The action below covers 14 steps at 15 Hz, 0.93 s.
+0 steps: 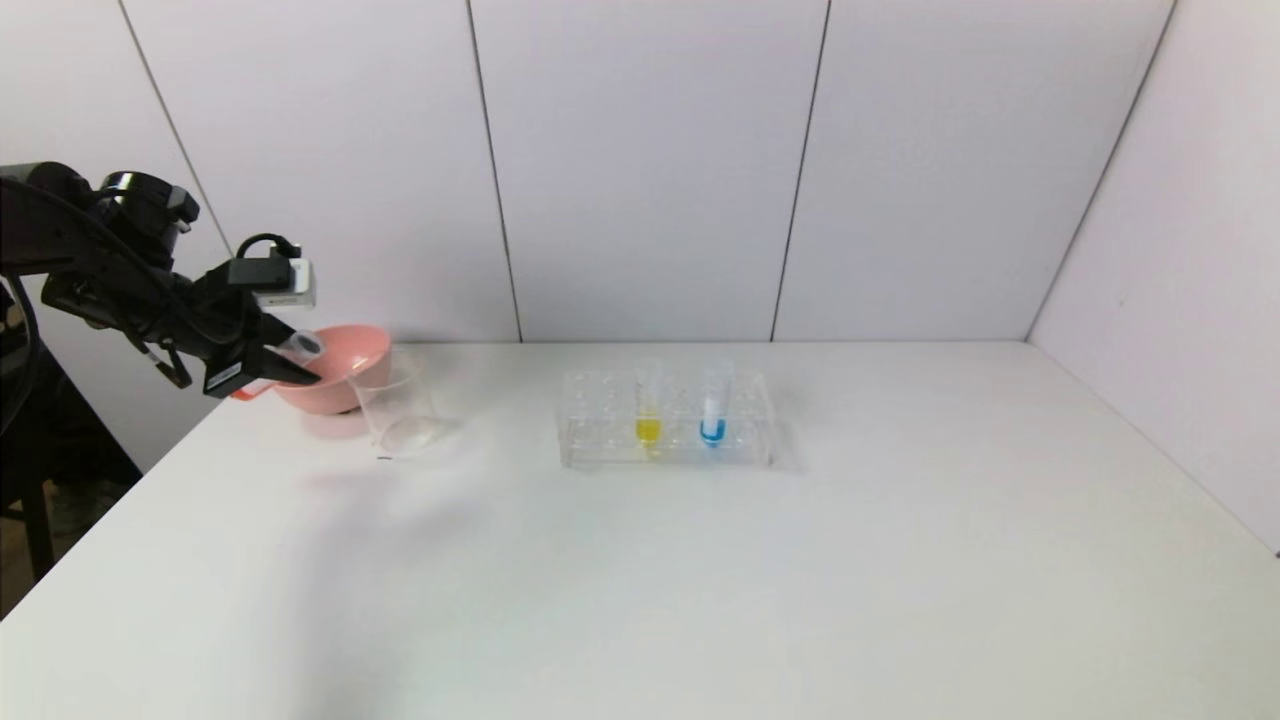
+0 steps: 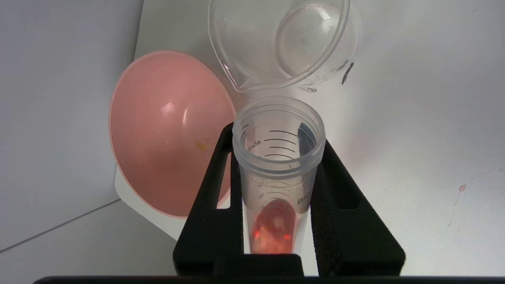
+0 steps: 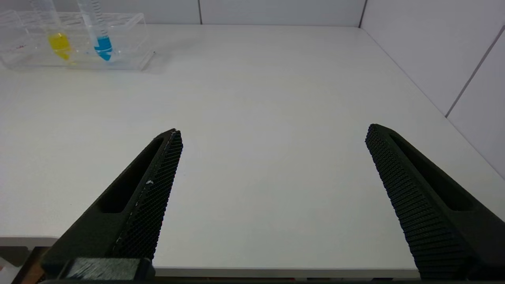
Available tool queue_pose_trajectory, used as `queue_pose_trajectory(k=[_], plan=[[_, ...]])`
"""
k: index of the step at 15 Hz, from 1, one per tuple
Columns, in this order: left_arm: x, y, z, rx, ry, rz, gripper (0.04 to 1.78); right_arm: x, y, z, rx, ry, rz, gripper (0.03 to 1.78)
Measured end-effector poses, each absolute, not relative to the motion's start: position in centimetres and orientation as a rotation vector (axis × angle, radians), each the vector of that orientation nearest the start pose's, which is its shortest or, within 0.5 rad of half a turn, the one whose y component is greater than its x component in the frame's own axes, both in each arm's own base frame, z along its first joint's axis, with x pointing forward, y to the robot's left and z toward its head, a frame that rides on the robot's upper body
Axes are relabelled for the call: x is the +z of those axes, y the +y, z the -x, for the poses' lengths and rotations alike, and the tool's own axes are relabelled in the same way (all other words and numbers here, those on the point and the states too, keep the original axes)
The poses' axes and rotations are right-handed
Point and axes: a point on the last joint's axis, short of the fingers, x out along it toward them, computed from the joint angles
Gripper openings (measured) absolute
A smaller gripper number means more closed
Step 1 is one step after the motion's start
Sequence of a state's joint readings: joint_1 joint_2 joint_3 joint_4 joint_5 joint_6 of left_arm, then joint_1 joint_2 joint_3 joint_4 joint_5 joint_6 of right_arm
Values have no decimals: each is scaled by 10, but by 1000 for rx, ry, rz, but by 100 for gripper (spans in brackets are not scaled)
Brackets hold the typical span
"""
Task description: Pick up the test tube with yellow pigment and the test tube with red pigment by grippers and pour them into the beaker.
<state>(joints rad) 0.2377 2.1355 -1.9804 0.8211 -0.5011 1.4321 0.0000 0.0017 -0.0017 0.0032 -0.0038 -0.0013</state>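
The test tube with red pigment (image 2: 276,173) is pinched by the left gripper (image 1: 290,368) beside the beaker (image 1: 398,410). The right gripper (image 3: 272,169) is held spread above the table (image 3: 276,98).

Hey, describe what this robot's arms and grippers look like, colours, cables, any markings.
The left arm is black, with a looping black cable and a small white-grey camera box on the wrist. The left gripper has two pointed black fingers with slotted sides and a small white label. The right gripper has long, tapering black fingers with cross-hatched textured inner pads and hollow outer slots.
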Motion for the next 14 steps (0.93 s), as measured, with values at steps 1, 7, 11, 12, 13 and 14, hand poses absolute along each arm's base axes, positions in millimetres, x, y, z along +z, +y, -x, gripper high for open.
queue_pose_trajectory(k=[1, 7, 11, 12, 13, 14], plan=[[219, 82, -392, -807, 555, -978, 49, 76, 0, 23, -4, 3, 1, 170], [223, 73, -392, -792, 573, -1051, 49, 76, 0, 23, -4, 3, 1, 170], [225, 68, -393, -781, 591, -1086, 49, 76, 0, 23, -4, 3, 1, 170], [225, 67, -393, -779, 594, -1098, 49, 76, 0, 23, -4, 3, 1, 170], [225, 65, -393, -777, 597, -1105, 49, 76, 0, 23, -4, 3, 1, 170], [226, 64, -393, -773, 602, -1113, 49, 76, 0, 23, -4, 3, 1, 170]])
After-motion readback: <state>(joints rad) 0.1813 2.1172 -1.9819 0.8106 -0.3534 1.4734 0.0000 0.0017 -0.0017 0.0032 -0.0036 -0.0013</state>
